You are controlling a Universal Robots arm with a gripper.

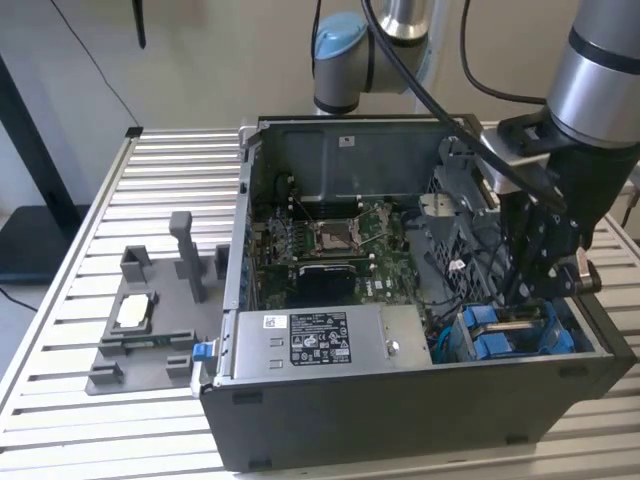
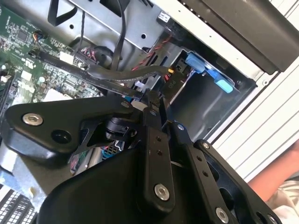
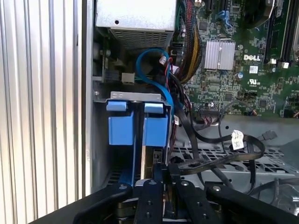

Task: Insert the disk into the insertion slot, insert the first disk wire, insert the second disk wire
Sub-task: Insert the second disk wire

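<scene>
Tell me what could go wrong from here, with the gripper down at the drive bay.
1. Loose black cables loop right beside the gripper; any move may snag or drag them.
2. The disk stands on edge in the insertion slot; a skewed push might jam it.
3. Part of a person sits near the case in the second wrist view; a wide swing could reach them.
</scene>
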